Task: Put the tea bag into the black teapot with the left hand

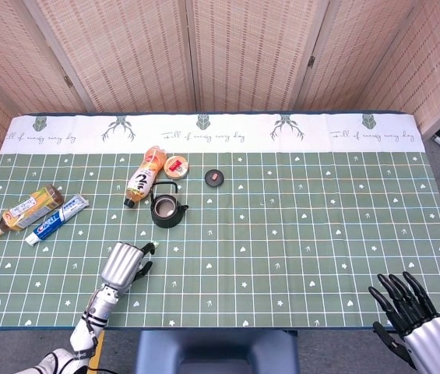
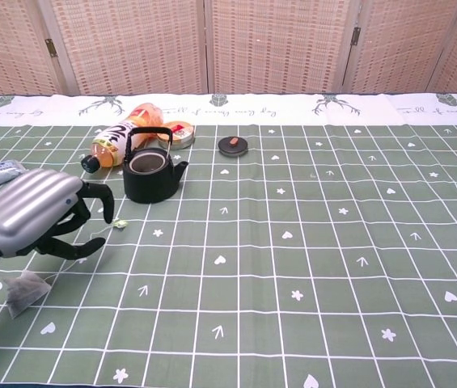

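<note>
A tabletop covered by a green cloth with a white grid and small white motifs [image 2: 309, 242] is being shown from above and from chest height. The reaching step is being carried out: the silver-backed, black-fingered left hand [image 2: 46, 214] is being held low over the near left part of the cloth, its fingers curled downward but apart, with nothing between them. The small grey paper tea bag [image 2: 24, 291], flat and roughly square, is lying on the cloth just below and beside that hand, not yet gripped. Its thin white string [image 2: 90, 238] is trailing away toward a tiny pale green tag [image 2: 120, 224], which is resting close to the fingertips; in the head view the bag itself is being hidden under the hand.

The squat black cast-looking teapot [image 2: 152, 175], round-bodied with an upright loop handle and a short spout, is standing beyond the tag with its mouth uncovered and a metal strainer rim showing. Its small round black lid with a red knob [image 2: 233, 145] is lying apart on the cloth.

As a judgement, a pinch on the string or on the bag is being called for next, then a lift over the open mouth; the bag is likely light and limp and may swing.

The right hand [image 1: 416, 315], seen only in the head view, is being held spread and empty at the near right edge.
</note>
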`<action>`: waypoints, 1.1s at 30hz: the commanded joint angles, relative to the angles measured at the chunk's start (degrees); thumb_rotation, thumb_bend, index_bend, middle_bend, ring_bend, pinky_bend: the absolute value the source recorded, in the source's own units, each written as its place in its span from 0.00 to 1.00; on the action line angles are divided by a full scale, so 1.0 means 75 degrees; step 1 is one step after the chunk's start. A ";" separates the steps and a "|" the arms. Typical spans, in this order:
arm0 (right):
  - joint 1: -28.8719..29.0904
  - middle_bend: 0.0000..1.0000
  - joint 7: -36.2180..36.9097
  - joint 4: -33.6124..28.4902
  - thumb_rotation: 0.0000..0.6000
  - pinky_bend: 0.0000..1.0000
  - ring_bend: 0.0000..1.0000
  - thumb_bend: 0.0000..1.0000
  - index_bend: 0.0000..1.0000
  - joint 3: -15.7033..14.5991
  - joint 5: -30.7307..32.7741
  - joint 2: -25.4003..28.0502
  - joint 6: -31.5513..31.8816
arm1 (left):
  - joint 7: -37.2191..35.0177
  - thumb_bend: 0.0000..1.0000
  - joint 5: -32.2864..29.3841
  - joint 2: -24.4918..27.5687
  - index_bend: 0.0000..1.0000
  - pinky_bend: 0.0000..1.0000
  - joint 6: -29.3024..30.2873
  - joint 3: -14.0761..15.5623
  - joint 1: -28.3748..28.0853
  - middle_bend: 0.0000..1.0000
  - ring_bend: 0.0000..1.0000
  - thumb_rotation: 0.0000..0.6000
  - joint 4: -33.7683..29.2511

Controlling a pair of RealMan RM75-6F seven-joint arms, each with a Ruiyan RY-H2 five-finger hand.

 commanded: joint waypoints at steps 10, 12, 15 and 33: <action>0.0018 0.00 0.0036 -0.0013 1.00 0.00 0.07 0.36 0.00 0.0016 0.0037 0.0008 -0.0030 | -0.0238 0.36 -0.0471 -0.0694 0.49 1.00 -0.0300 -0.0211 -0.0458 1.00 1.00 1.00 0.1232; 0.0019 0.00 0.0023 -0.0021 1.00 0.00 0.07 0.37 0.00 0.0017 0.0044 0.0008 -0.0046 | -0.0253 0.36 -0.0516 -0.0733 0.49 1.00 -0.0316 -0.0223 -0.0498 1.00 1.00 1.00 0.1362; 0.0025 0.00 0.0007 -0.0034 1.00 0.00 0.07 0.37 0.00 0.0014 0.0038 0.0011 -0.0066 | -0.0285 0.36 -0.0627 -0.0789 0.50 1.00 -0.0397 -0.0241 -0.0549 1.00 1.00 1.00 0.1533; 0.0028 0.00 0.0001 -0.0033 1.00 0.00 0.07 0.36 0.00 0.0001 0.0012 0.0012 -0.0077 | -0.0147 0.36 -0.0983 -0.1102 0.50 1.00 -0.0631 -0.0228 -0.0807 1.00 1.00 1.00 0.1990</action>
